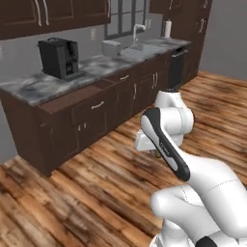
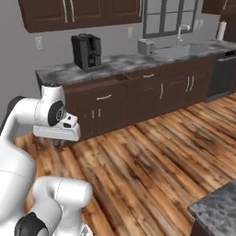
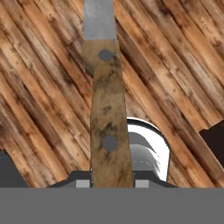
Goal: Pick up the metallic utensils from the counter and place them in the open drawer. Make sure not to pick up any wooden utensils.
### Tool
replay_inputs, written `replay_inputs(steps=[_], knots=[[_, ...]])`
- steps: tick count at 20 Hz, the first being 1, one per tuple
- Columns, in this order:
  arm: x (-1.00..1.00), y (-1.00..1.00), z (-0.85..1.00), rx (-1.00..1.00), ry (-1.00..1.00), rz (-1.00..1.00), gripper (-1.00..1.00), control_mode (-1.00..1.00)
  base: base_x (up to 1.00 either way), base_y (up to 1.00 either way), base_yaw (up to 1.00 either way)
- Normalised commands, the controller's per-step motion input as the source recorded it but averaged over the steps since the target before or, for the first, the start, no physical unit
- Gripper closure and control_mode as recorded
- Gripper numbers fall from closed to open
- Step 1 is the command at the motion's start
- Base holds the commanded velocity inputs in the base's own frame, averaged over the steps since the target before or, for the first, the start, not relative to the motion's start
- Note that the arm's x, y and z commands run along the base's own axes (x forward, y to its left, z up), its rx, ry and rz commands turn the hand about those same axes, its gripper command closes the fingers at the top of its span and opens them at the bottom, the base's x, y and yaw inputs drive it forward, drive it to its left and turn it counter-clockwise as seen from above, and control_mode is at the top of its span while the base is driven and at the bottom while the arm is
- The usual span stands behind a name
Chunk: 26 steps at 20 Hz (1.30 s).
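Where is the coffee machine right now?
The black coffee machine stands on the marbled counter, near its left end in both base views. It is left of the toaster and sink, just behind the open drawer.

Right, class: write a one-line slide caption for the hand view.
Gripper clamped on a riveted wood-handled utensil with a grey metal blade, above the wooden plank floor.

A rough, mottled wooden handle (image 3: pixel 108 122) with two grey rivets and a matt grey metal blade (image 3: pixel 99 19) is seen; the counter (image 1: pixel 43 84) is marbled stone.
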Motion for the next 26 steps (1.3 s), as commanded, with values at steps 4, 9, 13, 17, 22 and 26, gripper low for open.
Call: replay_inputs(steps=[4,9,13,17,22,26], knots=[[0.0,0.0,0.0,0.0,0.0,0.0,1.0,1.0,1.0,0.74,-0.59],[0.0,0.0,0.0,0.0,0.0,0.0,1.0,1.0,1.0,0.74,-0.6],[0.0,0.0,0.0,0.0,0.0,0.0,1.0,1.0,1.0,0.7,-0.62],[0.0,0.0,0.0,0.0,0.0,0.0,1.0,1.0,1.0,0.69,-0.63],[0.0,0.0,0.0,0.0,0.0,0.0,1.0,1.0,0.94,0.7,-0.6],[0.0,0.0,0.0,0.0,0.0,0.0,1.0,1.0,0.53,0.5,-0.56]])
